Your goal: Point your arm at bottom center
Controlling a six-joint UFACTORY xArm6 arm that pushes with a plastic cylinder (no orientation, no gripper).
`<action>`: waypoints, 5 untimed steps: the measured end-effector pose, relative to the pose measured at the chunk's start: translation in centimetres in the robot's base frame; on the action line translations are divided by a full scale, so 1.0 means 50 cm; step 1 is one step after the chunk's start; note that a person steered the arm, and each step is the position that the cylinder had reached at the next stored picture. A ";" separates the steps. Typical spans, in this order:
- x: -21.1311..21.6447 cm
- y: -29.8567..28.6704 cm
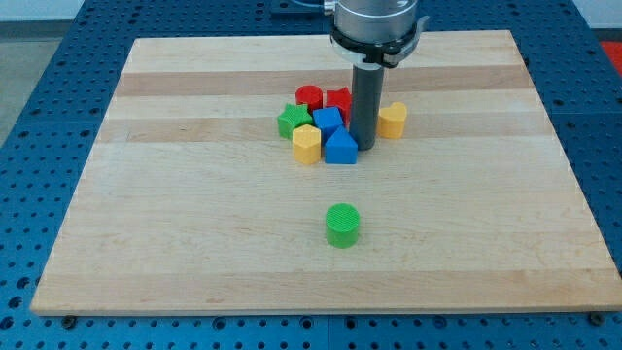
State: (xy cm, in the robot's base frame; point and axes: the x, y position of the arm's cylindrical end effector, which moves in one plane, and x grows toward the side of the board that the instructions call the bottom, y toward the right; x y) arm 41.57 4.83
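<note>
Wooden board [194,224], two red, two blue, two yellow, two green blocks, my tip [365,146] beside cluster, no claw.

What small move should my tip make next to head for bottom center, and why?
Probably slide my tip toward the view's bottom, veering slightly to the view's right. It sits beside the blue block in the cluster, and the lone green cylinder stands on the direct path.

Bright, even light from overhead falls on the wooden board [194,224], with no glare. Shadows are soft and short, hugging the green cylinder [342,225]. Focus is sharp from near to far.
</note>
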 end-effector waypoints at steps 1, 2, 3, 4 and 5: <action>0.016 0.037; 0.042 0.094; 0.103 0.122; 0.200 0.124; 0.290 0.104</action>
State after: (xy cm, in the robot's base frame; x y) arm 56.07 10.03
